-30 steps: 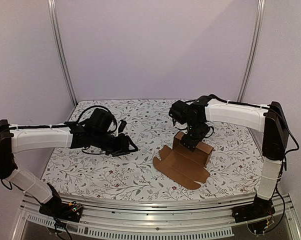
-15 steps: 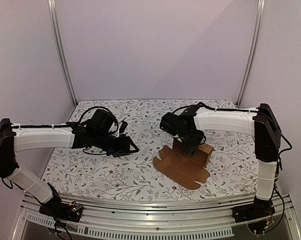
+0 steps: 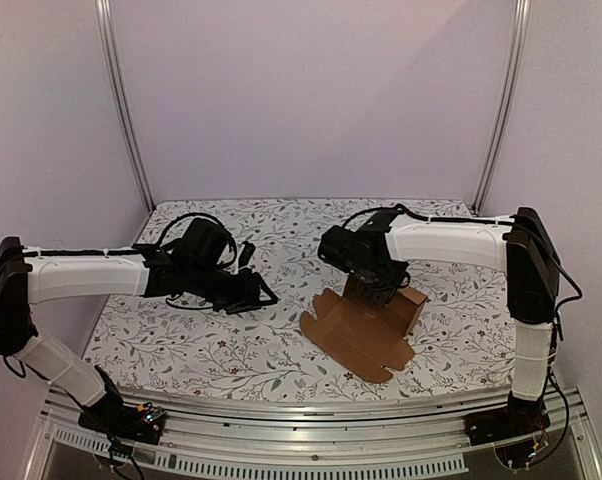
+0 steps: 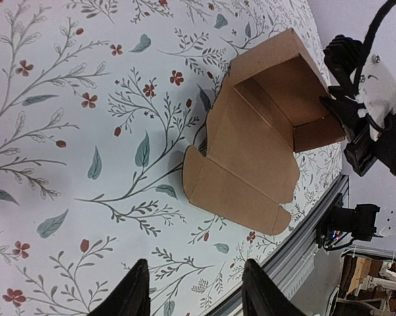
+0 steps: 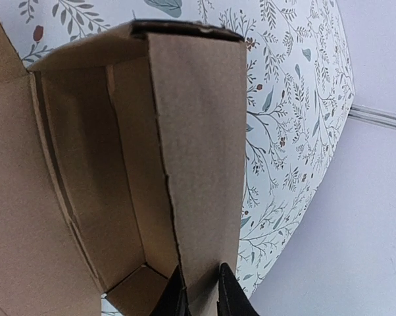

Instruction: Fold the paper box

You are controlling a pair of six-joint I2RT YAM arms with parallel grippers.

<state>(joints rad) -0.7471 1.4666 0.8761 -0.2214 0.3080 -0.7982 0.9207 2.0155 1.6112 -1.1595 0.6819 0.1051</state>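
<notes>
The box (image 3: 366, 335) sat right of centre on the table (image 3: 231, 350), lid flap flat. The right hand (image 5: 199, 296) pinched one upright wall; the left hand (image 4: 195, 293) hung open, well apart. A hard pull could crease that thin wall or drag the box.

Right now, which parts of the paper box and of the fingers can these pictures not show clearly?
1. Right wrist view: the right fingers, pinching a wall of the paper box, are cut off by the bottom edge; the box's flat panel runs off the left edge.
2. Top view: the right arm covers that pinch.
3. Left wrist view: only the tips of the left fingers show; the bottom edge cuts the rest.
</notes>
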